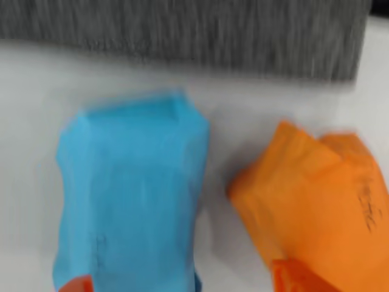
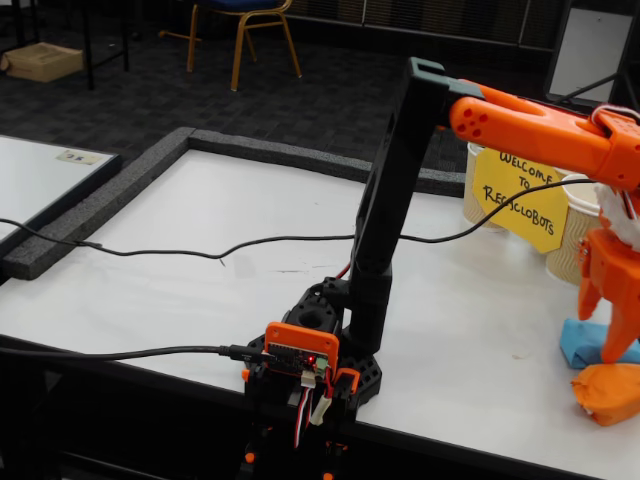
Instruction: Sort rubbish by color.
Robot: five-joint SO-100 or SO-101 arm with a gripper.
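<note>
An orange-and-black arm (image 2: pixel 400 200) is reaching across the white worktop (image 2: pixel 200 250), its jaws hanging open above a blue lump (image 2: pixel 585 343) lying beside an orange lump (image 2: pixel 608 392).

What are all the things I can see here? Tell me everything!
blue lump: one, blue crumpled paper, on the table at the right edge of the fixed view, below the pincer.
orange lump: one, orange crumpled paper, just in front of the blue one.
yellow sign: one, yellow with dark letters, behind the arm.
paper cups: at least two, beige, partly hidden by the sign.
tables: two, white tops, one with a grey foam border, another at the left edge.
cables: two, black, across the table and at its front edge.
chair: one, yellow legs, far back on the floor.
arm: one, black and orange.
pincer: one, orange, open over the blue lump.
</note>
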